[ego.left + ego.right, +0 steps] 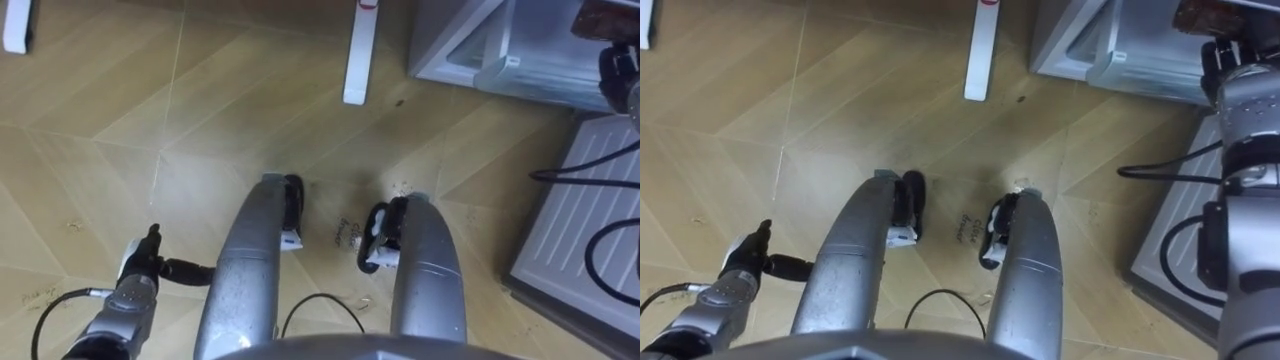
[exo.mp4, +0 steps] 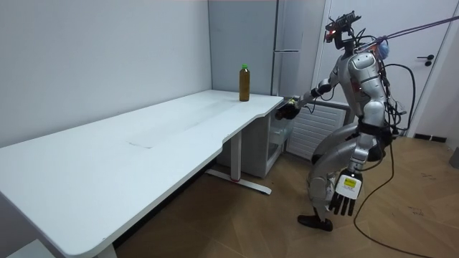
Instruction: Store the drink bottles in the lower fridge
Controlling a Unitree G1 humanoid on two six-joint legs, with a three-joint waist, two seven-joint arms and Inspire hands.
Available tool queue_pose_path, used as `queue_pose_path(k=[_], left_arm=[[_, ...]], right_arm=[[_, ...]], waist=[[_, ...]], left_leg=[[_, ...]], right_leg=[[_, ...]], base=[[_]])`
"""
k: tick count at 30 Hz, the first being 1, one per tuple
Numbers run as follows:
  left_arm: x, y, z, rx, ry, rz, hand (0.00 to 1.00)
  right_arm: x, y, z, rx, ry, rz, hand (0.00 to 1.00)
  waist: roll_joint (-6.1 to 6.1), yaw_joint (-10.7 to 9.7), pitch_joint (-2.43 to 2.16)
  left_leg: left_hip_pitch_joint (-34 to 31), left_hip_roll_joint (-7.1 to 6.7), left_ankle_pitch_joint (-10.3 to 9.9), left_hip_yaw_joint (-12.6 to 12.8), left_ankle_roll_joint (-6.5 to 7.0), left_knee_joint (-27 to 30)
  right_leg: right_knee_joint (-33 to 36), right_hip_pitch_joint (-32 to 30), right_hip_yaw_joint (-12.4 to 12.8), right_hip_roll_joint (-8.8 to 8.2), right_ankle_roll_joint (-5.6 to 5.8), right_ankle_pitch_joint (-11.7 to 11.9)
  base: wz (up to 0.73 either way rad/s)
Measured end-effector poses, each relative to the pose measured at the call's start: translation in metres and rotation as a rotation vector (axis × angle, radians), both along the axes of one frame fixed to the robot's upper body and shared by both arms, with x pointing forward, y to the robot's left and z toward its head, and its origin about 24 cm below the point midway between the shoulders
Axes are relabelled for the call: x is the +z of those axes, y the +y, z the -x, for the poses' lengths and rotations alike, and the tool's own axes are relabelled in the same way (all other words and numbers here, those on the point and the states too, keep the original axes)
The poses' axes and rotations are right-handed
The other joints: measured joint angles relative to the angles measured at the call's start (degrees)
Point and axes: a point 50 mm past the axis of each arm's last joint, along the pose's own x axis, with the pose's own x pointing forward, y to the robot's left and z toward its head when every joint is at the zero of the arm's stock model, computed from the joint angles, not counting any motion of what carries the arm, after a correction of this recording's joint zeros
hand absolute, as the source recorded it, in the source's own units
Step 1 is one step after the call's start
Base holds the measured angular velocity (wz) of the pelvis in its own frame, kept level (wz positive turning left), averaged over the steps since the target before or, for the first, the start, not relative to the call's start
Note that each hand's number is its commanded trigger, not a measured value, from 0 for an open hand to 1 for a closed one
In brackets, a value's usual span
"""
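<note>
Room view: right hand [image 2: 288, 111] grasps a brown drink [image 1: 603, 20] by the fridge [image 2: 290, 36], left hand [image 2: 346, 197] hangs slack; sink lower, keep it level.

Drink bottle [image 2: 244, 82] — amber contents, green cap, upright on the table [image 2: 143, 143] corner, well above the fingers [image 2: 343, 209] of the left hand [image 2: 348, 186]. Lower fridge [image 1: 450, 45] — open.

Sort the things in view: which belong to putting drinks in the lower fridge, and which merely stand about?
Job: bottle; fridge, lower compartment open; right hand reaching toward it.
Merely about: table under the bottle; door behind; left hand, hanging open.
</note>
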Motion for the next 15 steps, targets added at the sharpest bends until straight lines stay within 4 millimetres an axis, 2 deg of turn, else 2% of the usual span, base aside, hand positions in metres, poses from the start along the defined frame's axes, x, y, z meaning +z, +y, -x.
queue_pose_path(k=[10, 15], left_arm=[[0.001, 0.002, 0.009, -0.004, 0.006, -0.001, 0.0], [0.0, 0.003, 0.013, -0.003, 0.015, 0.0, 0.0]], right_arm=[[-0.001, -0.001, 0.001, -0.004, 0.005, -0.005, 0.0], [-0.003, -0.002, 0.002, 0.005, 0.019, 0.02, 0.0]], waist=[[0.04, 0.0, -0.03], [0.05, 0.3, -0.03]], left_leg=[[0.9, 0.16, 0.0, 0.0, 0.03, -0.7], [3.2, 0.58, 0.1, 0.1, -0.08, -2.7]], right_leg=[[-1.0, 0.9, 0.0, 0.36, 0.21, 0.1], [-3.5, 3.2, 0.4, 1.52, 0.68, 1.0]], base=[[0.0], [-0.07]])
